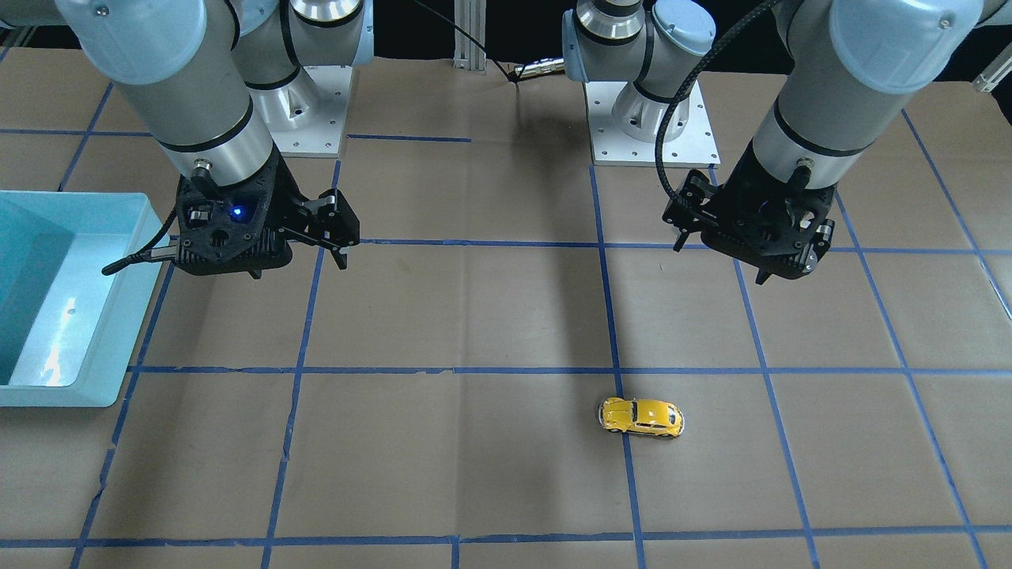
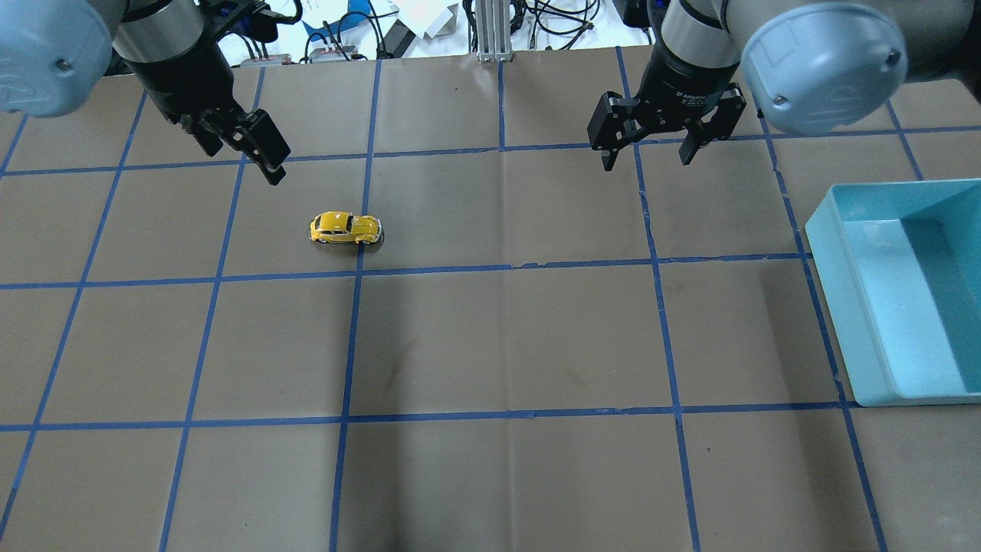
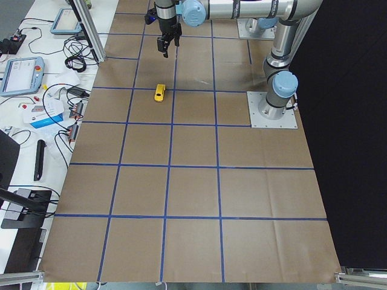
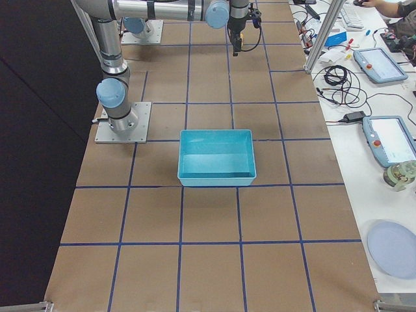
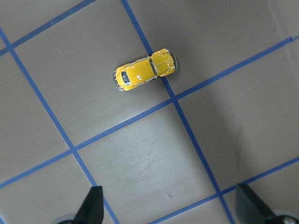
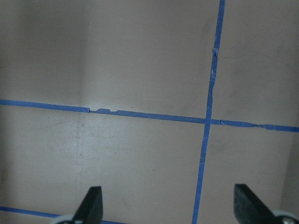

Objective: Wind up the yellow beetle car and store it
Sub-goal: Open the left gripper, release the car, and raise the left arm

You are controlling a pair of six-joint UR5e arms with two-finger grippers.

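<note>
Overhead view. The car [image 2: 346,228] is standing on its wheels on the table [image 2: 506,345], which is carrying a grid of blue tape [image 2: 429,270]. The car is lying along the 9-to-3 o'clock axis, and its 3 o'clock end is resting over a tape line. The left gripper [image 2: 268,157] is hanging above the table, with the car at about 4 o'clock from it and clear of it. Seen at an angle here, its jaws are showing their gap.

Left wrist view. The two fingertips [image 5: 92,205] are showing at the lower corners, so the jaws are standing wide apart and holding nothing. The car [image 5: 145,70] is appearing near 12 o'clock of the view's centre, straddling a tape line.

Right side. The right gripper [image 2: 647,157] is hovering over bare table, well apart from the car at about 8 o'clock. Its jaws are also standing wide and gripping nothing, as the right wrist view is confirming by its spread fingertips [image 6: 92,205]. The bin [image 2: 831,284], light blue, is sitting at about 4 o'clock from this gripper, against the view's 3 o'clock edge, and the car is not lying in it.
</note>
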